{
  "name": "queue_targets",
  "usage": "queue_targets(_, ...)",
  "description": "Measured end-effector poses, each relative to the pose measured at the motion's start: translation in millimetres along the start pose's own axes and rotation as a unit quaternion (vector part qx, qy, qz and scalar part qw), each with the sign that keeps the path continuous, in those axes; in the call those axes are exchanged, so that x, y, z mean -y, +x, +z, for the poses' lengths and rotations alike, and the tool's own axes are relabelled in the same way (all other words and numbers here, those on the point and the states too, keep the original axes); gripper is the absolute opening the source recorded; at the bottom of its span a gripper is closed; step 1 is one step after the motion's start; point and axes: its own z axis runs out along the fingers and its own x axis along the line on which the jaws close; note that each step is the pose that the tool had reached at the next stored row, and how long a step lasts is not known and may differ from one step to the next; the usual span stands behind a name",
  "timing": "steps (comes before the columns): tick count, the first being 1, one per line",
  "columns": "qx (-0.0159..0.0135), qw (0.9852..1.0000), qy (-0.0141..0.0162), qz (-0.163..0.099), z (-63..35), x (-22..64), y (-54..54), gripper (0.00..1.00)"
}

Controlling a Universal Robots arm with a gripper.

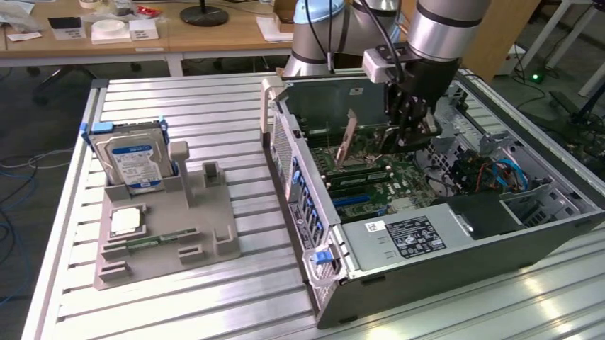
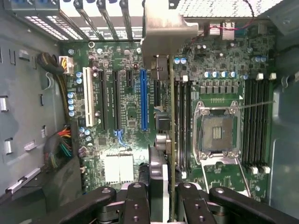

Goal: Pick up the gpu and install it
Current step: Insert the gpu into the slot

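Note:
My gripper point(image 1: 409, 131) hangs inside the open computer case point(image 1: 444, 258), above the motherboard point(image 1: 378, 188). It is shut on the gpu point(image 1: 352, 138), which stands on edge between the fingers. In the wrist view the gpu point(image 2: 171, 107) shows edge-on as a thin line, its silver end bracket point(image 2: 163, 28) toward the case's slot openings. The black fingers point(image 2: 135, 198) of my gripper point(image 2: 161, 189) clamp it from both sides. The card hovers over the memory slots, between the long blue slot point(image 2: 144, 100) and the processor socket point(image 2: 217, 133), not touching the board.
Beside the case, a grey fixture point(image 1: 212, 219) holds a hard drive point(image 1: 132, 159) with a blue-white label, a silver chip point(image 1: 126, 221) and a narrow green memory stick point(image 1: 161, 241). Cable bundles point(image 2: 58, 144) lie at the board's edge. A grey power supply point(image 1: 416, 237) fills the case's near end.

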Motion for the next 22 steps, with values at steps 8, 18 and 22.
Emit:
queue_targets(8,-0.0055,1.0000,-0.0066,-0.004,9.3,-1.2,1.1,0.28)
queue_targets(18,-0.0104,0.9997,-0.0051,0.024,24.4,-3.6,1.8,0.28)
queue_targets(22,-0.0102,0.9997,-0.0051,0.024,28.8,-9.3,2.2,0.28)
